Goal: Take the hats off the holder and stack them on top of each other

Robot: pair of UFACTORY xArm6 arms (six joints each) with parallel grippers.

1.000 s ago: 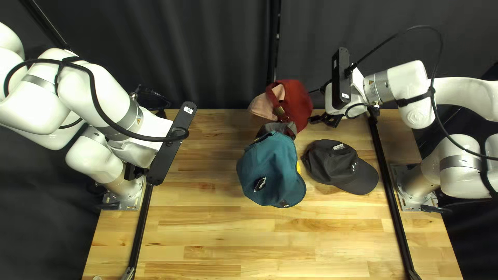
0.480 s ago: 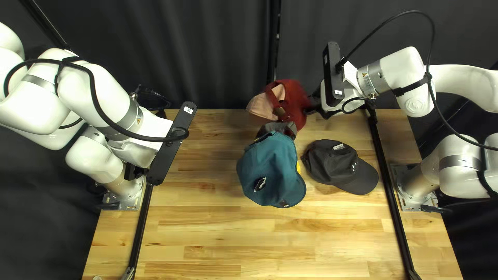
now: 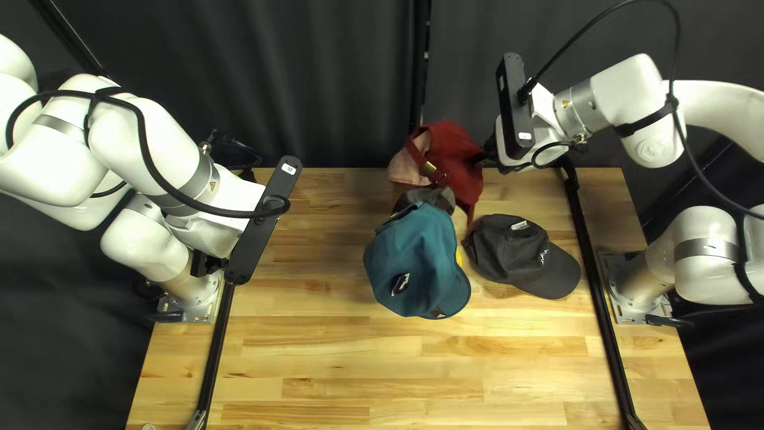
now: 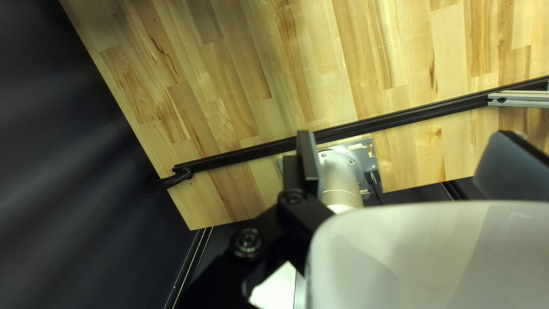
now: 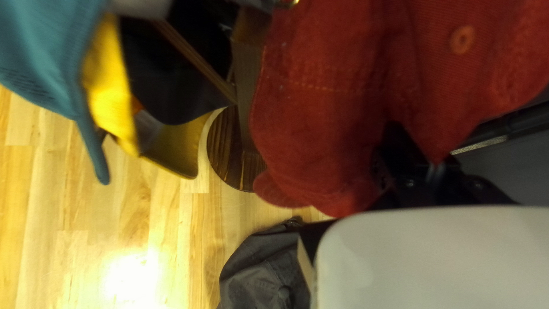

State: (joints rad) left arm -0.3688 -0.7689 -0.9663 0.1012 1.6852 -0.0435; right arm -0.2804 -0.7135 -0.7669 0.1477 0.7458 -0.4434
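Works over a wooden table (image 3: 334, 358). Rests the left arm (image 3: 119, 155) folded by its base, with the left gripper (image 4: 407, 163) above bare wood, jaws spread wide and empty. Reaches the right arm (image 3: 627, 101) in over the far edge toward the holder (image 5: 227, 159). Has the teal hat (image 3: 415, 269) draped on the holder's near side over a dark hat (image 3: 427, 197) and a yellow hat (image 3: 458, 257), and the black hat (image 3: 519, 257) flat on the table just beside, likely the stack's base. Holds the red hat (image 3: 453, 158) up at the holder's top, with the right gripper (image 3: 484, 158) and its jaws clamped on cloth at the crown's edge; most of the hat hangs ahead of them. Cannot tell whether it is free of the post. For a clean step: lift until strap and brim clear the post, avoid snagging the teal hat, then carry over the black hat and lower crown-up.
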